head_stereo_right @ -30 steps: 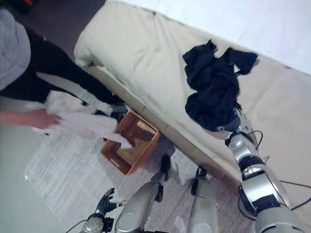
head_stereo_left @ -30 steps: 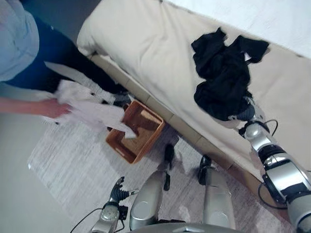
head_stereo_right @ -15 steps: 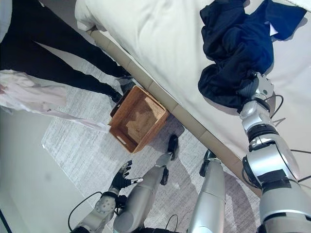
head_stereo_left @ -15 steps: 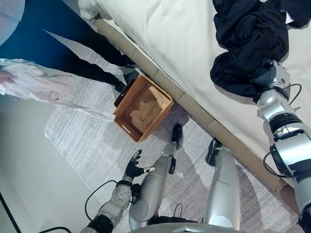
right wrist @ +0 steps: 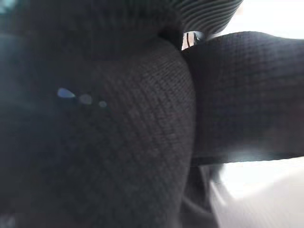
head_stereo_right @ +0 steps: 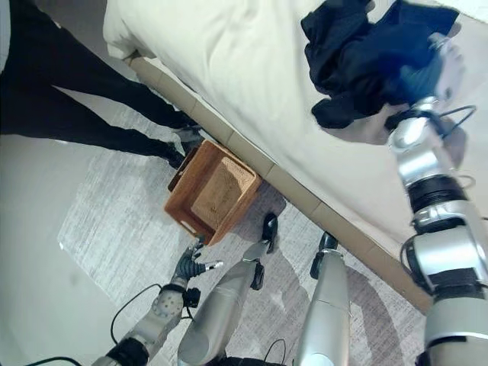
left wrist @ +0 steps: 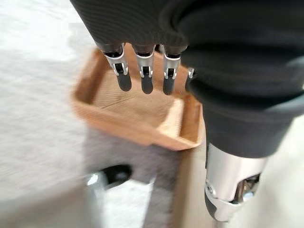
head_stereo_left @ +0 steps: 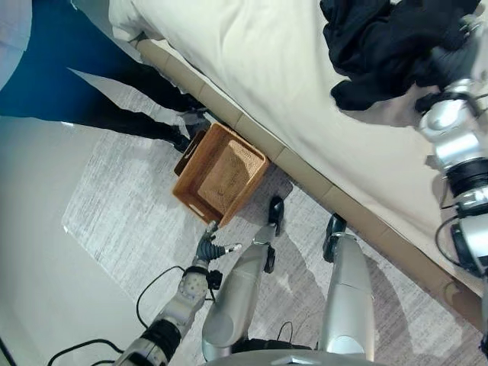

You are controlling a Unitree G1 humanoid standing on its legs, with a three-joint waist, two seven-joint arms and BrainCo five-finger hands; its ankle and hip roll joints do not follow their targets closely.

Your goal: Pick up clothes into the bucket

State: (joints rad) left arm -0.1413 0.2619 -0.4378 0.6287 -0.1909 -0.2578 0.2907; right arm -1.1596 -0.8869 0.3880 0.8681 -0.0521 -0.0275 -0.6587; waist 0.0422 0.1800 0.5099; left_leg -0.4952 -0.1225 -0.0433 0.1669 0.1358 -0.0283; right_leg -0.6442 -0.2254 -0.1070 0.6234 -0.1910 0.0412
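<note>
Cream bed [head_stereo_left: 290,69] spans far right. Pale grey rug [head_stereo_left: 114,198] on floor. Person's dark-trousered legs [head_stereo_right: 69,91] stand far left.

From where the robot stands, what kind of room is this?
Probably a bedroom: a bed under a cream cover carries a heap of dark clothes, with a woven basket on a pale rug beside it.

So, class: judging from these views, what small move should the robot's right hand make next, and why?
Probably lift the dark clothes off the bed: the right hand is at the bundle, which still lies on the bed, and the basket waits on the floor.
</note>
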